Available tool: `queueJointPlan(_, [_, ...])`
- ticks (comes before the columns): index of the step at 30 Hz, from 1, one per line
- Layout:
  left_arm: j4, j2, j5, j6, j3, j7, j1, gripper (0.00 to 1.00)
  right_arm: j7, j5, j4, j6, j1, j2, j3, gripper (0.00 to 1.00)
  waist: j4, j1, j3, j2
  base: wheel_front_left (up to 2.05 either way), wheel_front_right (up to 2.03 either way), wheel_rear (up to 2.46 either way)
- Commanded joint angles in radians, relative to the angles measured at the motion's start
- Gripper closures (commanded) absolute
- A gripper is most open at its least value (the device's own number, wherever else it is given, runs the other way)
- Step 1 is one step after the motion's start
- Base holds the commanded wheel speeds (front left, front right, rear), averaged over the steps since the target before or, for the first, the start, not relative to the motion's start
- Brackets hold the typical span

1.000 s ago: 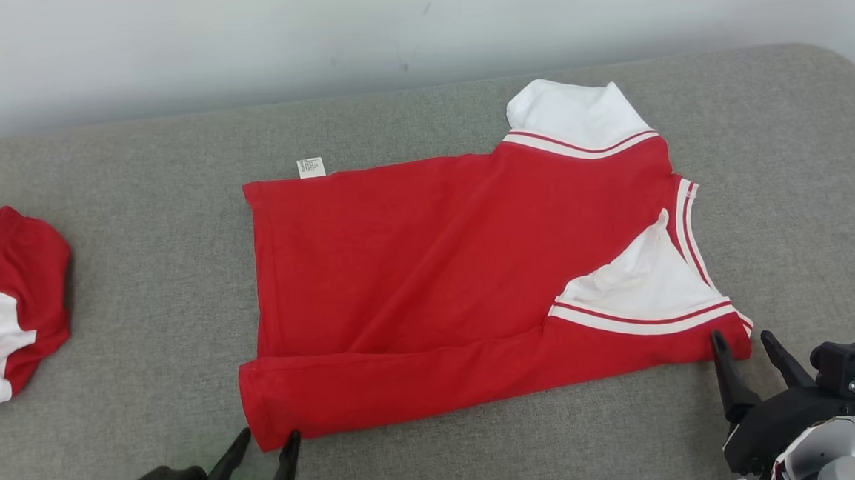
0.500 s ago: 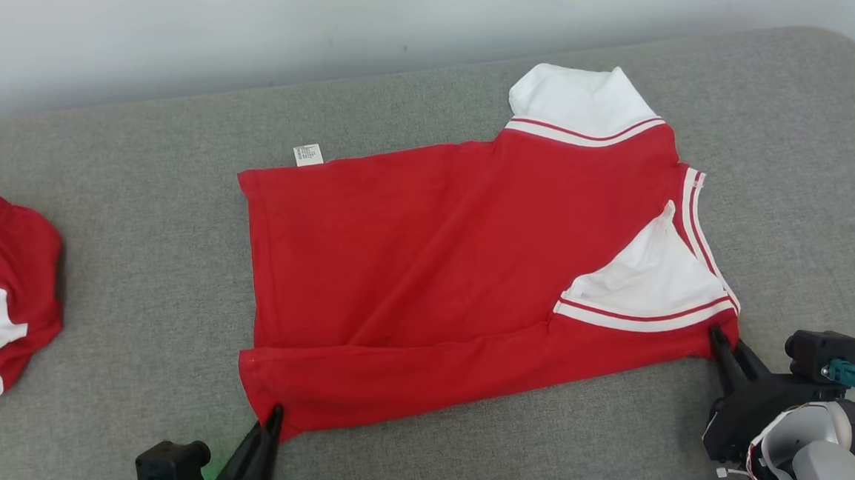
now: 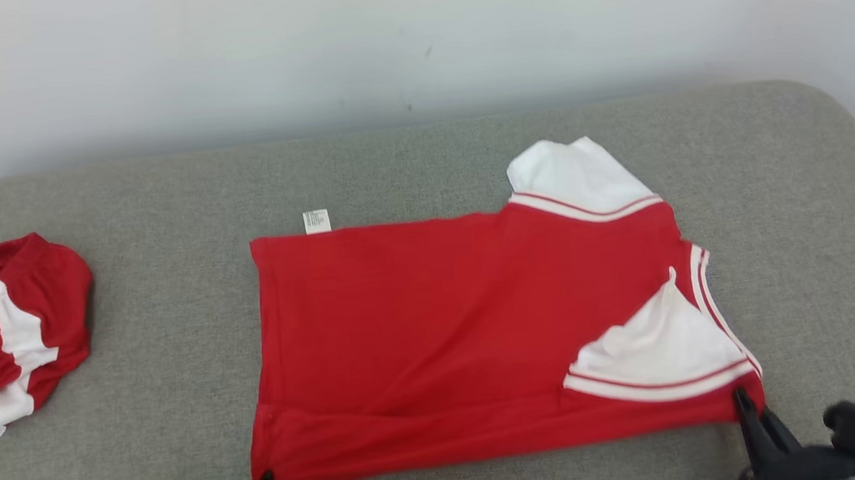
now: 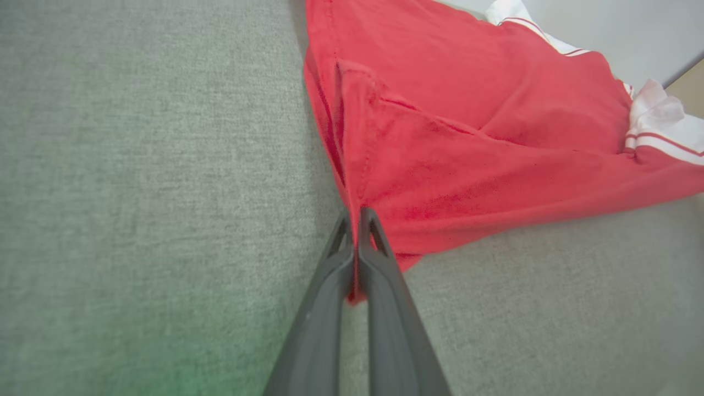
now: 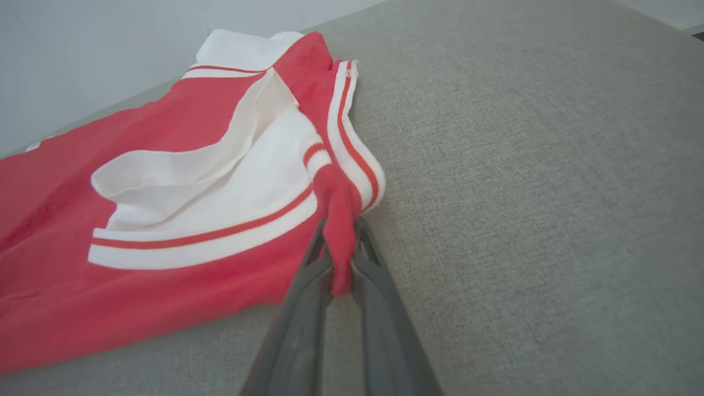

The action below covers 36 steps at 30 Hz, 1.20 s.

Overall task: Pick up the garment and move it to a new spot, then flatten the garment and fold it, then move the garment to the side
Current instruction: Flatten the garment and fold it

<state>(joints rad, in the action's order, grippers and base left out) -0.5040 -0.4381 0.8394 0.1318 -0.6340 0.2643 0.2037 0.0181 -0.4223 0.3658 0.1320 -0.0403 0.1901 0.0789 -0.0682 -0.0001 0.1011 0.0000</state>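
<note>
Two-point hold on the red jersey point(image 3: 440, 328), one pinch at each end of its near edge. Lies spread flat and sideways on the grey upholstered surface point(image 3: 172, 196), with the hem toward the robot's left and the white sleeves and striped trim toward its right.

At the left gripper point(image 4: 357, 217): jaws pressed together on the near hem corner, with a sliver of red cloth squeezed between them and poking out below the tips in the left wrist view. Pulls that corner up into a ridge running away from the tips.

At the right gripper point(image 5: 345, 225): jaws clamped on a bunched fold of red fabric at the near shoulder corner, just beside the striped white edge band. Pinches the cloth into a narrow fold above the tips.

Shows a long shallow crease along the near edge between the two grips. Carries a white care label point(image 3: 316, 221) sticking out at the far hem corner.

Off to the left, well apart: a second red and white garment point(image 3: 17, 332) in a crumpled heap. Behind everything, a pale wall point(image 3: 386, 42).
</note>
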Motion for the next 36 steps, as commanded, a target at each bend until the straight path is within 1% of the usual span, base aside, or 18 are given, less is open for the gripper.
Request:
queueJointPlan(1, [0.0,-0.009,-0.003,-0.003,0.003,0.001,-0.017,1.0,-0.005,-0.004,-0.009,-0.003,0.028,-0.001,0.01,1.0,0.003,0.0001,-0.015,0.0,0.0,0.0,0.0])
queueJointPlan(8, [0.034,-0.026,-0.003,-0.013,0.012,0.002,-0.078,1.0,-0.084,-0.001,-0.198,-0.003,0.215,-0.051,0.078,1.0,0.013,0.0001,-0.027,0.0,0.0,0.0,0.0])
queueJointPlan(13, [0.053,-0.016,0.003,-0.032,0.004,-0.002,-0.104,1.0,-0.129,0.011,-0.273,-0.003,0.263,-0.082,0.1,1.0,0.007,0.0001,-0.03,0.0,0.0,0.0,0.0])
queueJointPlan(14, [0.053,-0.015,0.003,-0.036,0.004,-0.002,-0.105,0.94,-0.135,0.015,-0.279,-0.003,0.263,-0.087,0.101,0.91,0.006,0.0001,-0.031,0.0,0.0,0.0,0.0])
queueJointPlan(15, [0.054,-0.013,0.002,-0.039,0.006,-0.002,-0.105,0.35,-0.137,0.026,-0.285,-0.003,0.262,-0.088,0.099,0.36,0.005,0.0001,-0.031,0.0,0.0,0.0,0.0])
queueJointPlan(16, [0.056,-0.011,-0.003,-0.044,0.008,-0.002,-0.104,0.0,-0.138,0.034,-0.289,-0.003,0.257,-0.087,0.098,0.0,0.005,0.0001,-0.032,0.0,0.0,0.0,0.0])
queueJointPlan(20, [0.074,-0.004,-0.026,-0.054,0.022,0.0,-0.102,0.0,-0.126,0.057,-0.302,-0.003,0.227,-0.088,0.084,0.0,0.007,0.0001,-0.034,0.0,0.0,0.0,0.0])
queueJointPlan(23, [0.129,0.015,-0.064,-0.066,0.097,0.001,-0.115,0.0,-0.091,0.08,-0.31,-0.003,0.2,-0.077,0.057,0.0,0.012,0.0001,-0.036,0.0,0.0,0.0,0.0])
queueJointPlan(26, [0.19,0.046,-0.126,-0.079,0.197,0.001,-0.138,0.0,-0.044,0.093,-0.309,-0.003,0.17,-0.082,0.019,0.0,0.019,0.0001,-0.039,0.0,0.0,0.0,0.0])
queueJointPlan(31, [0.276,0.127,-0.286,-0.102,0.386,0.002,-0.181,0.0,0.055,0.122,-0.281,-0.003,0.124,-0.092,-0.033,0.0,0.029,0.0001,-0.045,0.0,0.0,0.0,0.0])
queueJointPlan(33, [0.306,0.172,-0.352,-0.102,0.457,0.002,-0.2,0.0,0.103,0.139,-0.26,-0.003,0.108,-0.1,-0.051,0.0,0.031,0.0001,-0.047,0.0,0.0,0.0,0.0])
queueJointPlan(36, [0.346,0.234,-0.447,-0.084,0.543,0.002,-0.228,0.0,0.184,0.169,-0.225,-0.003,0.092,-0.109,-0.073,0.0,0.031,0.0001,-0.05,0.0,0.0,0.0,0.0])
